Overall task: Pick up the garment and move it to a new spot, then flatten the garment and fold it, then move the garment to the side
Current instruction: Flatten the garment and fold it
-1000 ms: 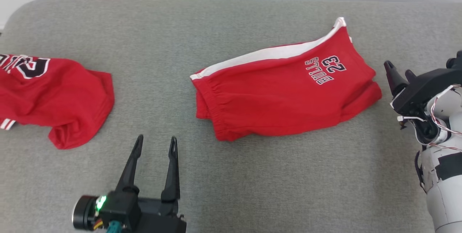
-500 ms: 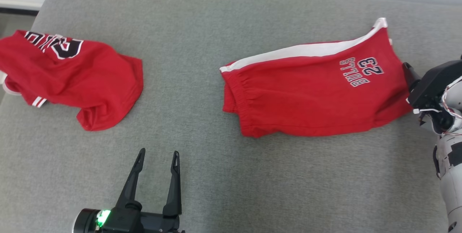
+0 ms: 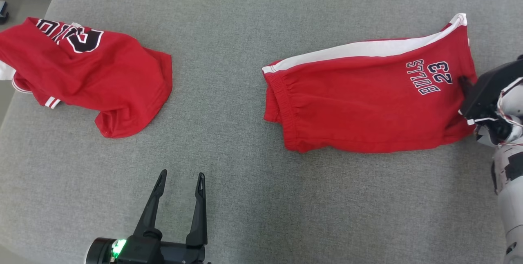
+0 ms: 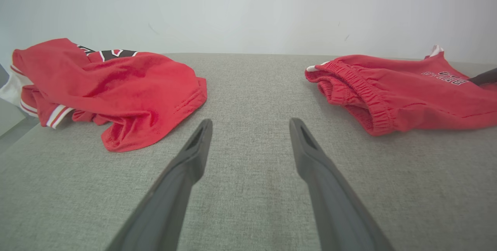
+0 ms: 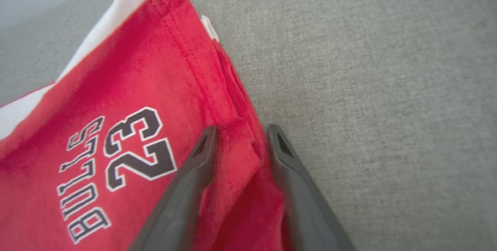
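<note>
The right gripper (image 5: 242,130) straddles the hem of the shorts (image 3: 359,104), its pinch impossible to judge, the left gripper (image 3: 182,174) gapes; catching one layer risks slipping

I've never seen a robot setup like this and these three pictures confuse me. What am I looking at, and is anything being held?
This is a two-armed robot. The overhead picture comes from a camera on its head, looking down at a grey padded surface. The other two come from cameras on its wrists, looking along each pincer's fingers. Two garments lie there: red shorts printed BULLS 23, and a crumpled red top to their left. The left pincer is open and empty. The right pincer has its fingers either side of a fold at the shorts' edge; whether it grips yet is unclear.
</note>
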Controlling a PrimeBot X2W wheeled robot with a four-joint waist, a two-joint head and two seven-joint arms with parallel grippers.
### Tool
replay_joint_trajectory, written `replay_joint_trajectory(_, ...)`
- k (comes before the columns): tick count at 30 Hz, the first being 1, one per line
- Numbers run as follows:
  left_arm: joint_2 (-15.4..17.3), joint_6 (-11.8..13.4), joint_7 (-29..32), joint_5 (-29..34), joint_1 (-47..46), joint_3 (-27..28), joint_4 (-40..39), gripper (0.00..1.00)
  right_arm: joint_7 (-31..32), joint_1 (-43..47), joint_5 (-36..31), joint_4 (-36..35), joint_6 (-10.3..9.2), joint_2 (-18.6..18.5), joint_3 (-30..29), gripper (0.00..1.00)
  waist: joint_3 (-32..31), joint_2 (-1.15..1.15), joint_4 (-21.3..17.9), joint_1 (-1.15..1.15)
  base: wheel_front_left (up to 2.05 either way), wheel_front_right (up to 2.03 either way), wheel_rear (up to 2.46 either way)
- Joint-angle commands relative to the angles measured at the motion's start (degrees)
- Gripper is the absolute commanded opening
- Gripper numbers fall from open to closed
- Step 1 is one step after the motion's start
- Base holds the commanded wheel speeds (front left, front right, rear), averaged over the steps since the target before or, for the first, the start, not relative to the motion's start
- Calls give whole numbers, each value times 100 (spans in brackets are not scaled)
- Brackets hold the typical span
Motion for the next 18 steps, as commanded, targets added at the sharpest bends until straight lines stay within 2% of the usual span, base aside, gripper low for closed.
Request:
replay_joint_trajectory(1,-15,-7,-19,-3,-27,2,18,100,167,305,-34,227,21,277,79,0,-36,0,-39,0,0,0,0)
replay_joint_trajectory(12,-21,-55,-19,-144,-93,3,182,100,-330,435,-165,-189,3,-83,-294,0,-383,0,-294,0,0,0,0)
replay_joint_trajectory(18,-20,-54,-19,-249,-19,-49,290,100,-663,810,-593,-440,5,-415,-485,0,-600,0,-410,0,0,0,0)
